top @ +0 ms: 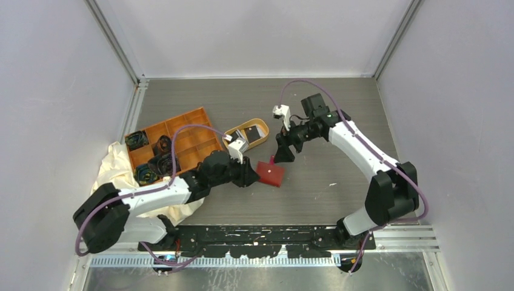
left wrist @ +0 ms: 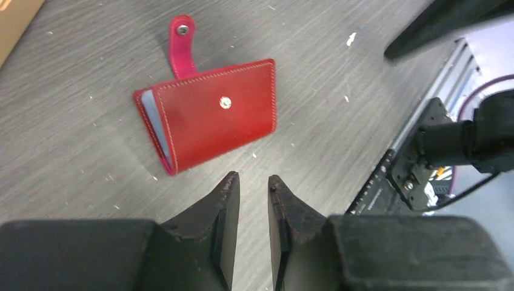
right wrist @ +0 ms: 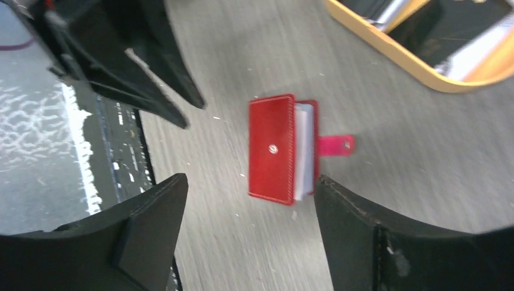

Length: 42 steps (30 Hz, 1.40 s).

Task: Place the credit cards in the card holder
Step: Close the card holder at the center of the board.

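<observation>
Card holder — just beyond left gripper

Robotics lab test cell: white panel walls, aluminium framing, grey table.

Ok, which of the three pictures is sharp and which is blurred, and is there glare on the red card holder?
Left wrist view: sharp, the stitching and snap of the card holder show clearly. Right wrist view: blurred, the table grain smeared, the tan dish fuzzy. Top view: evenly lit, soft shadows only. No strong glare on the holder in any view.
</observation>
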Tool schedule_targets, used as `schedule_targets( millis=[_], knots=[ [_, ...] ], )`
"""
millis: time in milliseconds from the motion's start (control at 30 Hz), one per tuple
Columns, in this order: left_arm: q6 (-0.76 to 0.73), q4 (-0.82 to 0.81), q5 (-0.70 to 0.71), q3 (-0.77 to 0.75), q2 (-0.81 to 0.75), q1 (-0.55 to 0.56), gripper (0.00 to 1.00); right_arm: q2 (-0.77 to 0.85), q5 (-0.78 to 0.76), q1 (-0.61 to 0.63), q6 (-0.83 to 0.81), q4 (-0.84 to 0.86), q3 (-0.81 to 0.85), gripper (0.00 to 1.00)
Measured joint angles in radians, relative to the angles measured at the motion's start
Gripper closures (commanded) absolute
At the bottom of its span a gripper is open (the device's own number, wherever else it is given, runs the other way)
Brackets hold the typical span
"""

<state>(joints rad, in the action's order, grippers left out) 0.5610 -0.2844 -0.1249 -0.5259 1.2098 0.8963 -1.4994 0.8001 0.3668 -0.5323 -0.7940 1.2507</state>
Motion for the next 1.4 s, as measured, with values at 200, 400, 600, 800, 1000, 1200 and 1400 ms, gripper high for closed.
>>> schedule_targets(
  millis=[200, 400, 600, 800, 1000, 1200, 1400],
  knots=[
    [-0.008, 0.01, -0.088, -0.121, 0.208, -0.087, 0.8, -0.201, 0.024, 0.014, 0.038, 0.064, 0.015, 0.52],
    [0.032, -0.018, -0.172, -0.171, 0.371, -0.128, 0.83, -0.365, -0.083, 0.008, 0.067, 0.079, 0.048, 0.52],
    [0.072, -0.057, -0.212, -0.183, 0.455, -0.156, 0.88, -0.378, -0.127, 0.002, 0.072, 0.077, 0.09, 0.51],
    [0.113, -0.101, -0.252, -0.184, 0.484, -0.181, 0.9, -0.415, -0.132, 0.002, 0.072, 0.059, 0.146, 0.55],
    [0.121, -0.109, -0.262, -0.182, 0.488, -0.188, 0.91, -0.5, -0.126, 0.002, 0.067, 0.019, 0.203, 0.61],
    [0.136, -0.121, -0.276, -0.179, 0.494, -0.195, 0.91, -0.537, -0.119, 0.002, 0.058, -0.028, 0.227, 0.71],
    [0.139, -0.124, -0.278, -0.177, 0.494, -0.196, 0.92, -0.547, -0.095, 0.002, 0.04, -0.058, 0.253, 0.8]
  ],
)
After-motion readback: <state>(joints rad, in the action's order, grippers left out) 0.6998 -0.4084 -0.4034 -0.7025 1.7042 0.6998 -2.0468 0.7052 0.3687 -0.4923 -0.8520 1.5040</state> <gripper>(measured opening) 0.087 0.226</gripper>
